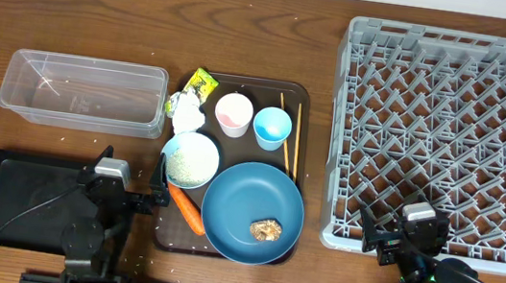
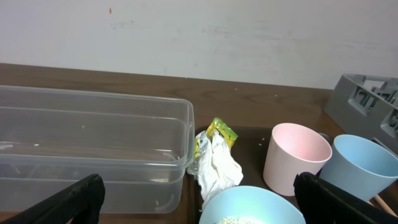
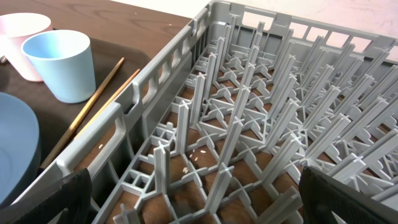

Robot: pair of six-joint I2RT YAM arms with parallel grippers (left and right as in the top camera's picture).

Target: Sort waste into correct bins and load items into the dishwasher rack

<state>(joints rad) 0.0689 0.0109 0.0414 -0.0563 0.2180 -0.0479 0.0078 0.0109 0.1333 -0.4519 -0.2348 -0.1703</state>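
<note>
Hanging low, both pairs of jaws stood wide open, empty. The tray (image 1: pixel 237 149) sat between tub (image 1: pixel 83 92) and rack (image 1: pixel 459 39), likely for short reaches.

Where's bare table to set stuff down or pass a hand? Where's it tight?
Free: the wide band of table beyond the clear tub and serving tray; also left of the tub. Narrow: the strip between serving tray and dishwasher rack. Crowded: the serving tray, nearly full.

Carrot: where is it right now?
Overhead view: the orange carrot lies at the front-left of the serving tray, just below the light blue bowl and beside the large blue plate.
</note>
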